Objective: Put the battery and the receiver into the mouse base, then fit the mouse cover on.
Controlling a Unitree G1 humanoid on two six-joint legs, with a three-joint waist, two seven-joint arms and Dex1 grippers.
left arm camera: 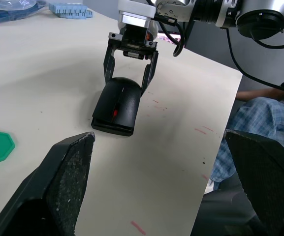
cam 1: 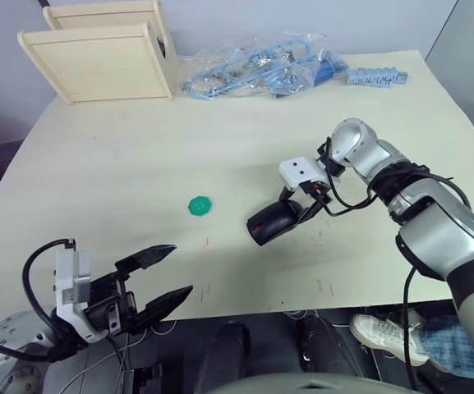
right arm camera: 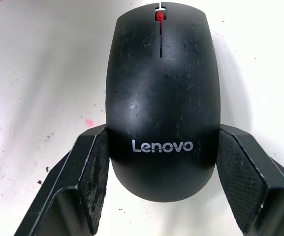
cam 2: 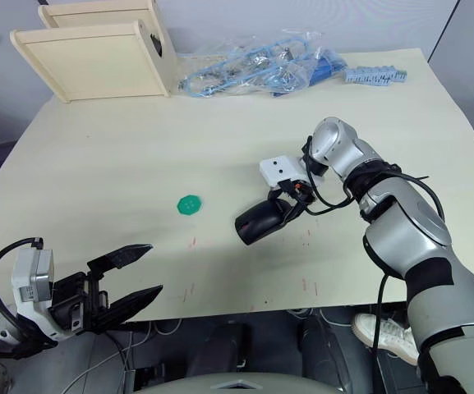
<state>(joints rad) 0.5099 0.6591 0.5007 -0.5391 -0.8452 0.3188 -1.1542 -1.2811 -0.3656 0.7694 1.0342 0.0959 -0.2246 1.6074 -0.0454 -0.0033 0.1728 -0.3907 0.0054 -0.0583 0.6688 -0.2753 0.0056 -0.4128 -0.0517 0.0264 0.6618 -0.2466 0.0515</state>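
The mouse cover [right arm camera: 161, 98], a glossy black shell with a pale logo, sits on the mouse base [left arm camera: 111, 129], whose front edge shows beneath it. A red wheel shows in the cover's slot. This mouse [cam 1: 271, 222] lies on the table, right of centre. My right gripper [cam 1: 298, 209] holds the rear of the mouse, one pad [right arm camera: 95, 167] pressed against each side. My left gripper [cam 1: 181, 268] hangs open and holds nothing at the table's front edge, well left of the mouse. The battery and the receiver are hidden.
A flat green disc [cam 1: 200, 206] lies left of the mouse. At the back stand a wooden box [cam 1: 105, 53], a plastic bag of blue cables [cam 1: 253, 70] and a blue block strip [cam 1: 376, 77]. A person's shoe [cam 1: 384, 332] shows beyond the table's front right edge.
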